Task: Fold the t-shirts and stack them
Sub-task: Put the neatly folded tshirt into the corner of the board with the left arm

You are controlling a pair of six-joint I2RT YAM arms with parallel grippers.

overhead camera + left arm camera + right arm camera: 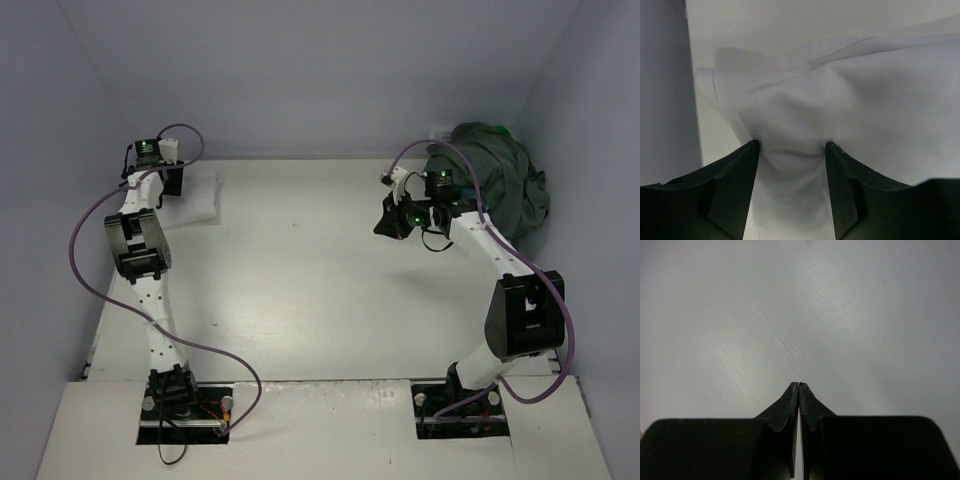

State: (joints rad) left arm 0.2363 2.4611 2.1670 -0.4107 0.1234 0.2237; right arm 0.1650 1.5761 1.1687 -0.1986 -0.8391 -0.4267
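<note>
While the left fingers (pixel 735 170) sit at the far left corner of the flat white counter (pixel 300 290), they are closed partway on a wad of the soft white cotton t-shirt (pixel 865 100). Cloth fills the gap between them, and creases run out from both tips. I judge this a grip, not a hover.

The right fingers (pixel 787 400) are pressed fully together with nothing between them. They are poised over bare counter, a little right of its middle.

The white shirt lies folded flat at the far left corner. The crumpled dark olive-grey cloth shirt (pixel 495 175) is heaped in the far right corner. What lies under it cannot be told.

Handling, judged:
- The cloth is light, limp and not fragile. It should drape and sag from any single hold.
- A pinch in mid-panel, as now, gathers several layers and likely lifts a lump rather than a flat sheet.
- Better holds look to be the hemmed edge (pixel 805 52) visible in the left wrist view, or a shoulder seam, one per arm.
- Slip risk is low, since the weave should grip well. The main risk is dragging hidden layers along.
</note>
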